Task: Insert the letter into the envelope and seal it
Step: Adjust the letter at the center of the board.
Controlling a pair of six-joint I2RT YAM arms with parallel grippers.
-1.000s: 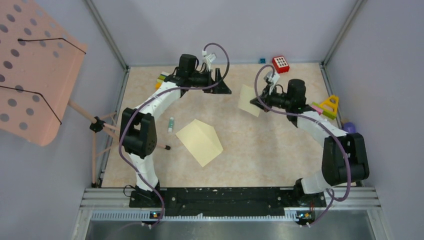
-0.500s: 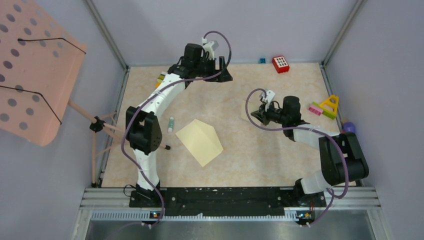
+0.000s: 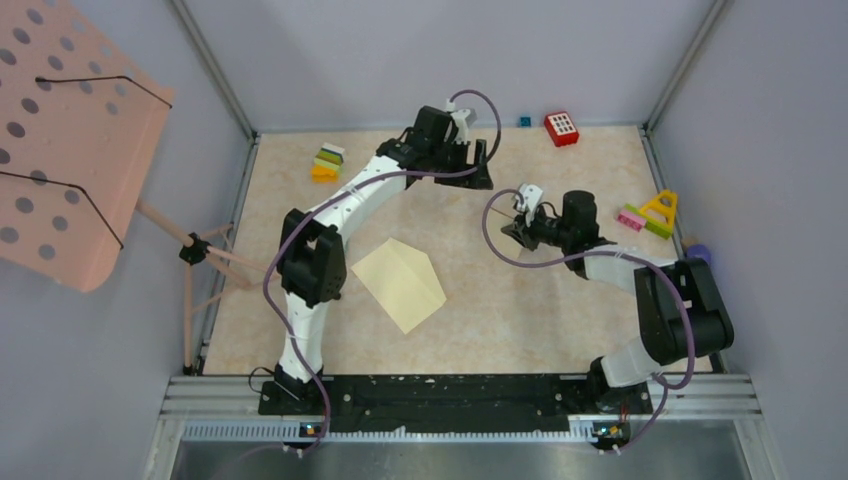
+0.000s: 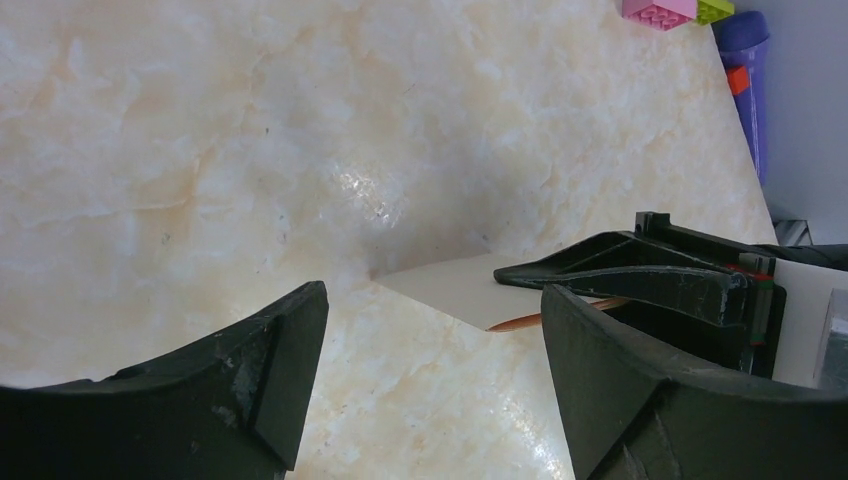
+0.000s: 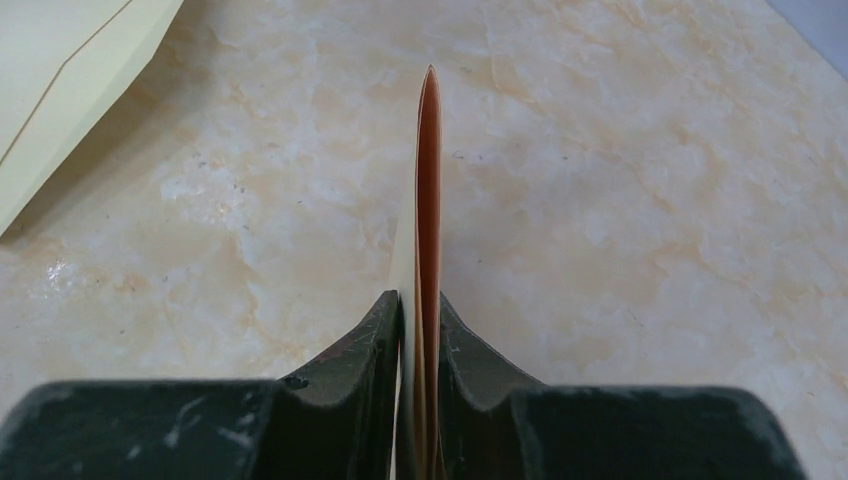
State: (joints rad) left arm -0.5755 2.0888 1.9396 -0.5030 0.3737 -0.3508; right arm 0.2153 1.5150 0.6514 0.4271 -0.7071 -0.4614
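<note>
Your right end effector is clamped on the folded letter low over the counter. The left end effector hangs just beside it, fingers wide apart and empty. The envelope lies flat mid-counter, long axis diagonal, left of the letter and nearer the bases, so I'd guess the right arm swings left, well apart from the toy blocks.

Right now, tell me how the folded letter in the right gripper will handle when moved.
Probably light and thin: the letter shows edge-on as a sliver. Likely holds shape somewhat, its fold standing straight beyond the right gripper. Possibly slips, pinched only at one end.
</note>
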